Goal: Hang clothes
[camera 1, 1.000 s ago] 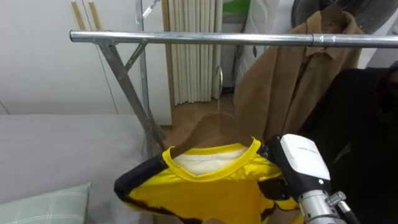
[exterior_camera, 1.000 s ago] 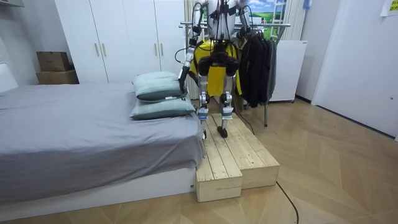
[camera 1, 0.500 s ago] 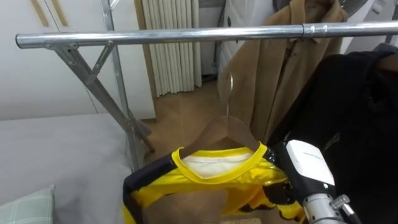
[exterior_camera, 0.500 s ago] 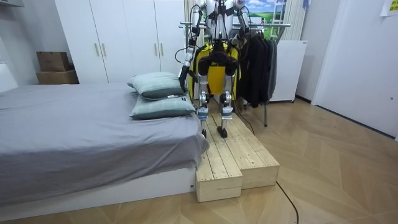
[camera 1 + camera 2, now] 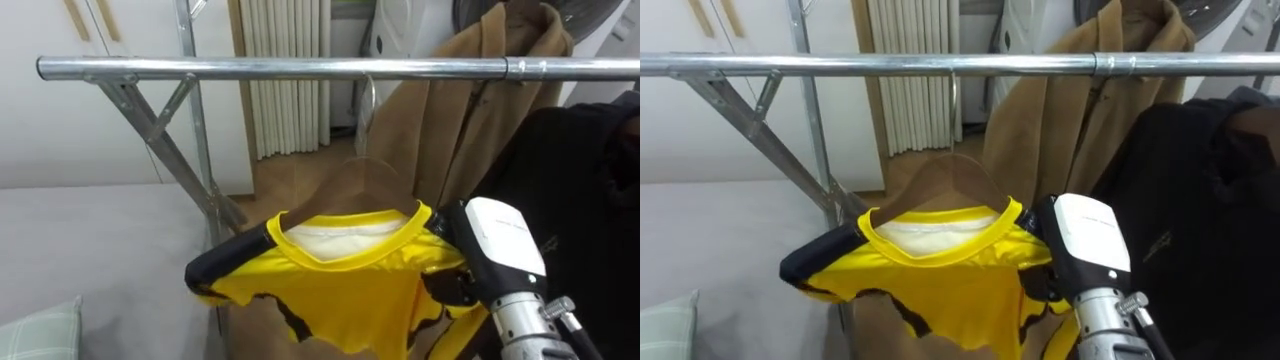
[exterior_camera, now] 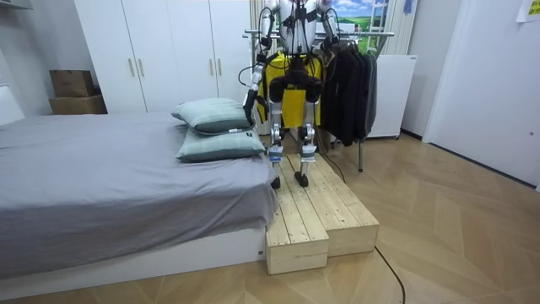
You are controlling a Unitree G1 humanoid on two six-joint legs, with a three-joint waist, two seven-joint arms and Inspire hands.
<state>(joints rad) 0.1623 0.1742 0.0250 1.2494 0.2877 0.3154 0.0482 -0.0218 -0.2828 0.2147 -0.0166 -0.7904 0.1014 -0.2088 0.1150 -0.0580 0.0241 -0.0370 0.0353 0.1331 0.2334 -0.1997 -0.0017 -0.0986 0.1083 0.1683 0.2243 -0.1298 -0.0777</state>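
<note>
Yellow T-shirt [image 5: 345, 290] w/ black sleeves on brown hanger [image 5: 366, 175], hook up at steel rail [image 5: 250, 69], just left of tan coat [image 5: 470, 120] & black jacket [image 5: 590, 200]. Right hand [image 5: 497, 245] at shirt's right shoulder, fingers hidden, can't tell grip. Left hand [image 6: 248, 100] low by pillows [image 6: 215, 127], state unreadable.

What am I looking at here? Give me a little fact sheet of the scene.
place: bedroom; the robot stands on a wooden platform beside a bed, facing a clothes rail
garment in work: yellow shirt on a brown hanger
hanger hook: reaches up to the rail; whether it rests there is unclear
right robot hand: at the shirt's shoulder, fingers hidden
hanging on the rail: tan coat, black garments
</note>
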